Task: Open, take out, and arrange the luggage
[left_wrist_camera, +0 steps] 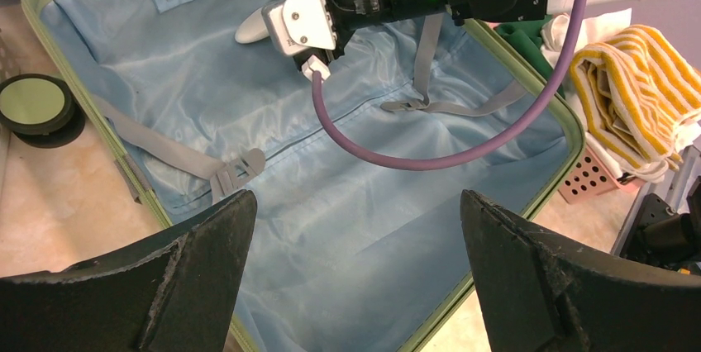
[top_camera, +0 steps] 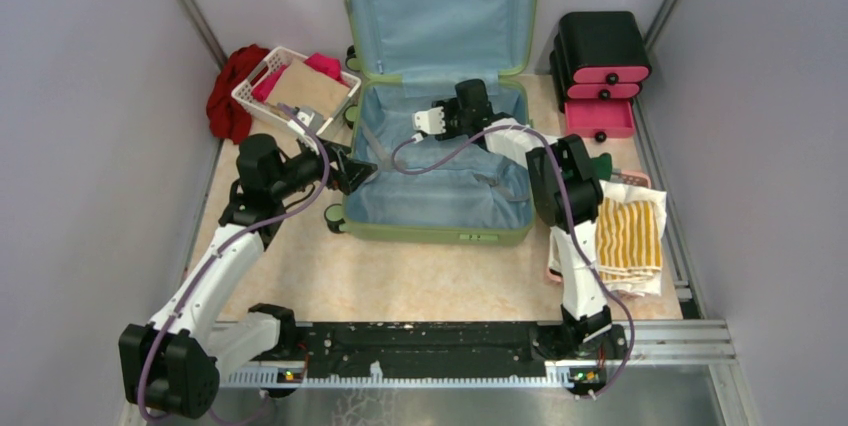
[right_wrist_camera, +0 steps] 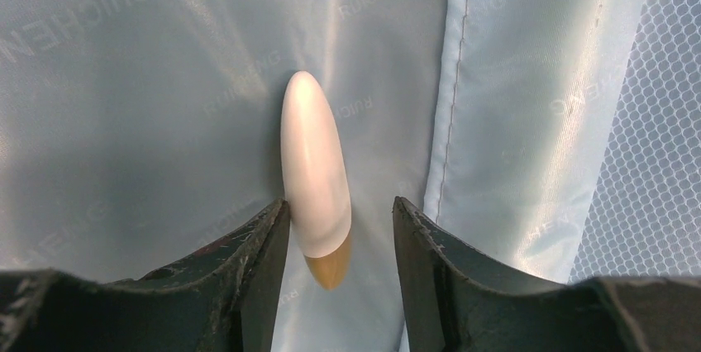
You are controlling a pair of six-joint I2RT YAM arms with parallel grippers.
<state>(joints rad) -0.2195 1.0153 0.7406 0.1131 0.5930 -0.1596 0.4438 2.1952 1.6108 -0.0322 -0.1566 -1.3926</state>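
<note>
The luggage [top_camera: 420, 233] lies open mid-surface, its lid propped up toward 12 o'clock so both arms can reach the blue lining. The right fingers [right_wrist_camera: 248, 286] stand half-closed astride a white tapered item [right_wrist_camera: 310, 162] near the middle of the base's back edge. One touches it and the other is just apart, apparently lined up to pinch. The left fingers [left_wrist_camera: 207, 261] hang wide and empty over the 9 o'clock rim, likely keeping clear.

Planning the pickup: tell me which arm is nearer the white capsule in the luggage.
Right. The right fingers straddle the capsule; the left fingers hang open at the luggage's left rim, apart from it.
</note>
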